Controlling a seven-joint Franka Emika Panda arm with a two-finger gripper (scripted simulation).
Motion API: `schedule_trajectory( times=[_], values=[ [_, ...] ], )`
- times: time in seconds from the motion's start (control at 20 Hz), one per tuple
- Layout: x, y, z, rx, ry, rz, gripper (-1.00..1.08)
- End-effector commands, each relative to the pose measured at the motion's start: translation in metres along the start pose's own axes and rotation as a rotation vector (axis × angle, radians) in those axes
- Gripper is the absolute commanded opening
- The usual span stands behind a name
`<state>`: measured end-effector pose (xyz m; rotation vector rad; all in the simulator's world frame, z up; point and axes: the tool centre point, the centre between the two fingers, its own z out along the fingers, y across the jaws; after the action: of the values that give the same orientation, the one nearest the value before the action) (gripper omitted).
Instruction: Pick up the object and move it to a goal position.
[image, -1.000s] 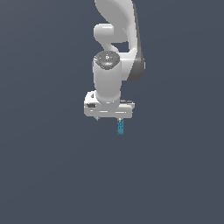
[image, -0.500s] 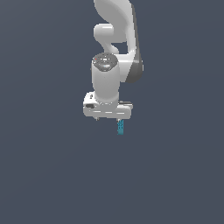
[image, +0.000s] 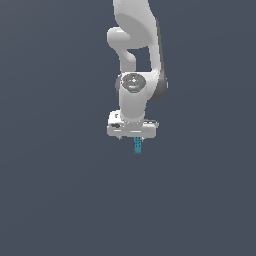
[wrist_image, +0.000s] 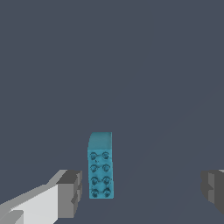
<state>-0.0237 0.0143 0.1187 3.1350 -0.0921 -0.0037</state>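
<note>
Claw spread wide, grasping nothing; grey finger pads stand far apart. Small teal-blue elongated block with two rows of darker studs sits between the fingers, nearer one pad, touching neither. In the exterior view the block pokes out just below the white claw body. White arm rises above. Plain dark grey worktop all round.

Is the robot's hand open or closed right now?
Open. In the wrist view the hand has its two grey fingers spread wide, with the blue block between them, touching neither.
</note>
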Motion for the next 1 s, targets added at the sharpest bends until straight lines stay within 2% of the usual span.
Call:
schedule_trajectory(
  times=[0.0,0.4,0.95],
  values=[
    [-0.01,-0.011,0.015,0.001,0.001,-0.012,1.0],
    [-0.031,-0.032,0.043,0.005,0.002,-0.034,1.0],
    [-0.034,-0.034,0.058,0.005,0.001,-0.036,1.0]
  ],
)
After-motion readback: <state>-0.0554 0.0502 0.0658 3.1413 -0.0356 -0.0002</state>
